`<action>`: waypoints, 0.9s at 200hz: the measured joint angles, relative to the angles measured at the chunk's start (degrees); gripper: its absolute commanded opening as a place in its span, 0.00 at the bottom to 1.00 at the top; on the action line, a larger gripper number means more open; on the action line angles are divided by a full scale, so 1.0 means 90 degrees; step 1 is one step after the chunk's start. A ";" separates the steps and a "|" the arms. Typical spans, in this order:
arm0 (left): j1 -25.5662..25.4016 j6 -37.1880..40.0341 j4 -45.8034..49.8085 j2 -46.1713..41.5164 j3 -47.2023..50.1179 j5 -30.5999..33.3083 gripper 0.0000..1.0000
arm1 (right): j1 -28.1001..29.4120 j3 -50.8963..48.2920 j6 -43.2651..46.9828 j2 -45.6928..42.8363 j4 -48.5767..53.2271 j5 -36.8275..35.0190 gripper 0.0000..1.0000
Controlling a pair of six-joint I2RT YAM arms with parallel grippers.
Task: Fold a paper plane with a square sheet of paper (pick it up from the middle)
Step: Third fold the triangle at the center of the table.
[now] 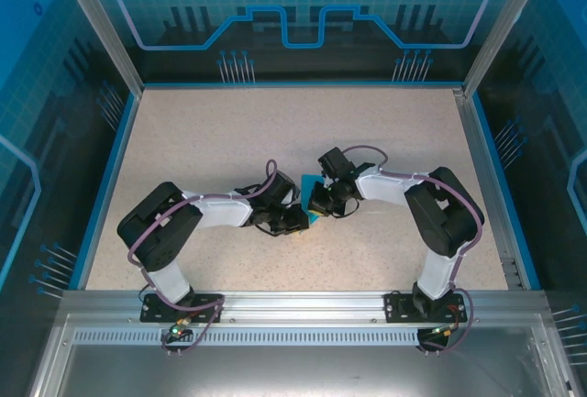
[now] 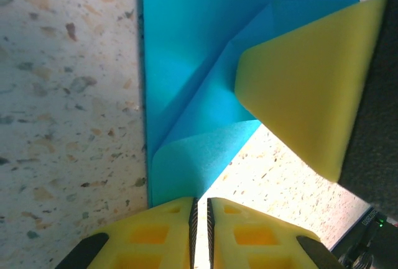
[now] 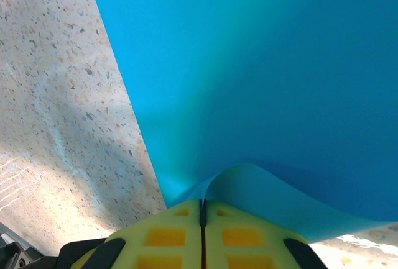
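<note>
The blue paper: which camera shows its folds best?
Left wrist: the paper shows creases and layered flaps close up. Right wrist gives smooth blue with a curled edge; top view, a small distant patch.

A speckled beige table (image 1: 229, 131) sits inside blue-printed enclosure walls (image 1: 303, 12) with aluminium posts (image 1: 101, 26).

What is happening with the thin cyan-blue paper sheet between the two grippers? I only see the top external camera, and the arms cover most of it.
Observer: The left gripper is still slightly open at a curled-up edge of the thin cyan-blue paper sheet.
Operator: And the right one?
Observer: The right gripper is shut on another lifted edge.
Operator: Any folds yet?
Observer: Yes, diagonal creases with layered flaps lie just beyond the left gripper.
</note>
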State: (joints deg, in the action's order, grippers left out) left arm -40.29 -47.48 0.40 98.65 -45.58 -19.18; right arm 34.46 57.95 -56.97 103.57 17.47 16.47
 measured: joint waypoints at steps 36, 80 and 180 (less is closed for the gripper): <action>0.0000 0.0002 0.0024 0.0000 -0.0002 0.0015 0.16 | 0.0000 0.0000 0.0000 0.0075 0.0000 -0.0005 0.07; 0.0000 0.0119 0.0053 -0.0044 -0.0002 0.0017 0.16 | -0.0007 0.0000 0.0000 0.0092 -0.0005 -0.0022 0.07; 0.0000 0.0124 0.0075 -0.0134 -0.0002 0.0158 0.16 | -0.0053 0.0000 0.0000 0.0090 -0.0070 -0.0024 0.07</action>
State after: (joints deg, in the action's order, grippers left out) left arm -40.29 -46.37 1.08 97.45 -45.60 -17.76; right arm 33.98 57.95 -56.97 104.38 16.84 16.25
